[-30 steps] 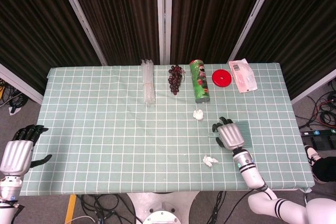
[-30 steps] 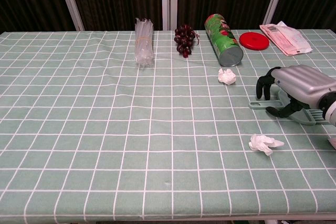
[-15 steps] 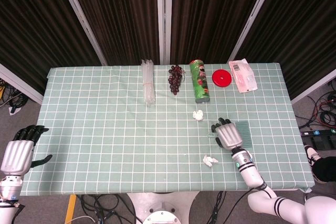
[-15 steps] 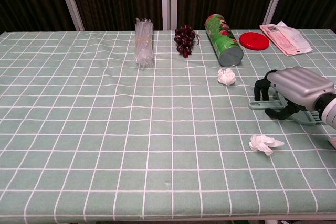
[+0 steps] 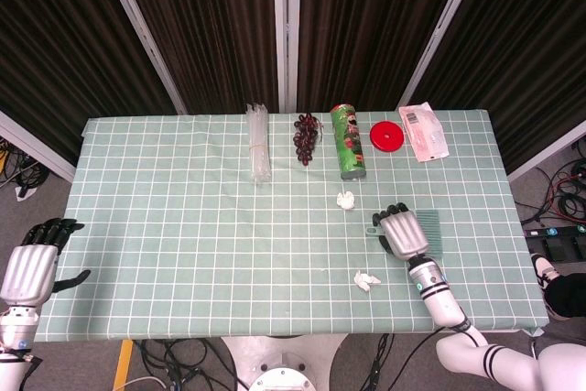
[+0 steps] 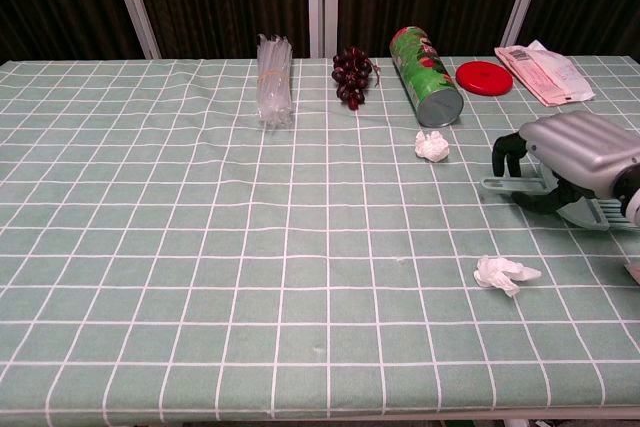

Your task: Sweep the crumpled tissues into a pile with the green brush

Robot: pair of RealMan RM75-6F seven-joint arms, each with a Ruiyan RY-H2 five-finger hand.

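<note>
The green brush lies at the right side of the checked tablecloth, handle pointing left. My right hand covers it from above, fingers curled around the handle, gripping it. One crumpled tissue sits just beyond and left of the hand. A second tissue lies nearer the front edge, left of my forearm. My left hand hangs off the table's left side, holding nothing, fingers apart.
Along the back stand a lying green chips can, dark grapes, a red lid, a pink-white packet and a clear plastic bundle. The table edge runs close on the right.
My right hand has closed on the brush handle and shifted slightly right and back, taking the brush with it. The tissues and my left hand have stayed put.
</note>
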